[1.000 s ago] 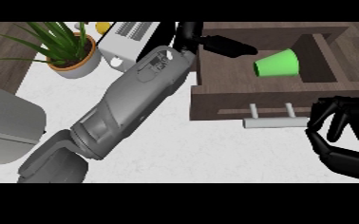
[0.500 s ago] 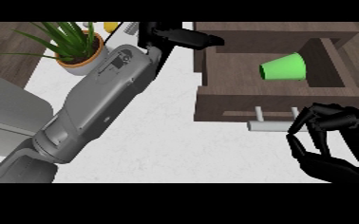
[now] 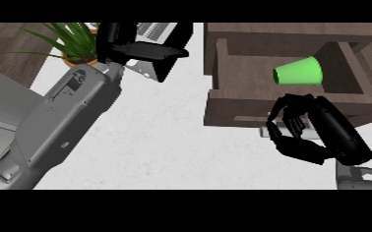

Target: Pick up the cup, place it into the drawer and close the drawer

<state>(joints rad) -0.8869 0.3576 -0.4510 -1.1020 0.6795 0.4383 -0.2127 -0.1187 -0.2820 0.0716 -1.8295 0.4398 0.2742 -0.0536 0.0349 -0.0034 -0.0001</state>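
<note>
A green cup [image 3: 298,71] lies on its side inside the open wooden drawer [image 3: 232,105] at the upper right. My right hand [image 3: 309,132] is at the drawer's front panel, its fingers curled over the pale handle, which is mostly hidden. My left hand [image 3: 141,49] is raised over the counter left of the drawer, fingers straight and holding nothing.
A potted plant [image 3: 73,42] stands at the upper left beside a white object with dark slots [image 3: 149,32]. The white counter [image 3: 167,142] stretches across the middle. A dark wooden surface [image 3: 22,54] borders the far left.
My right hand has moved up and left onto the drawer's front and handle. My left arm has drawn back to the left, away from the drawer.
</note>
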